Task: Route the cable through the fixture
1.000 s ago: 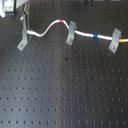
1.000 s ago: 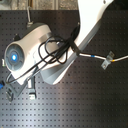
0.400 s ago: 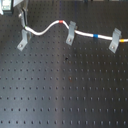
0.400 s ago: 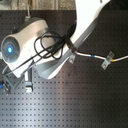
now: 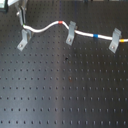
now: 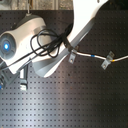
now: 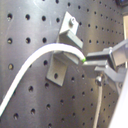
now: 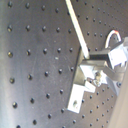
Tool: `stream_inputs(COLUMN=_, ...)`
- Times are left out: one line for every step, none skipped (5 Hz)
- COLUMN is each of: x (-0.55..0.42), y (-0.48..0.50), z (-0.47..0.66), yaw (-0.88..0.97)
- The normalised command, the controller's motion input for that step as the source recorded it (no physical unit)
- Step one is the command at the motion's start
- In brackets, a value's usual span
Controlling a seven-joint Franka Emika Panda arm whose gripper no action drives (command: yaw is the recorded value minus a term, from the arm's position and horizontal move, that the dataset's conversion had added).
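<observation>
The white cable (image 5: pixel 47 26) runs from the left fixture (image 5: pixel 23 39) past its red band (image 5: pixel 61 22), through the middle fixture (image 5: pixel 71 34), past its blue band (image 5: pixel 95 36) to the right fixture (image 5: pixel 116 40). My gripper (image 5: pixel 21 19) is just above the left fixture, shut on the cable's left end. In the first wrist view the cable (image 7: pixel 35 62) curves across the fixture (image 7: pixel 64 50) into my gripper (image 7: pixel 87 62). The second wrist view shows the cable (image 8: pixel 77 30), the fixture (image 8: pixel 80 91) and my gripper (image 8: pixel 90 59). I cannot tell whether the cable sits in the fork.
The black perforated board (image 5: pixel 65 90) carries all three fixtures. In the second exterior view the white arm (image 6: pixel 55 55) with its black hoses covers the left fixture; two fixtures (image 6: pixel 72 56) (image 6: pixel 105 61) and the cable (image 6: pixel 90 54) show at the second exterior view's right.
In the second exterior view the arm's wrist has swung toward the left. The cable's held end has shifted slightly near the left fixture; the cable right of the middle fixture has not moved.
</observation>
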Motion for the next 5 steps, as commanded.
stream_inputs(x=0.263, y=0.238, z=0.31, yaw=0.25)
stream_inputs(x=0.306, y=0.233, z=0.39, yaw=0.31)
stream_inputs(x=0.0, y=0.001, z=0.21, yaw=0.14)
stream_inputs(x=-0.41, y=-0.215, z=0.0, yaw=0.0)
stream_inputs(x=-0.137, y=-0.07, z=0.0, yaw=-0.01)
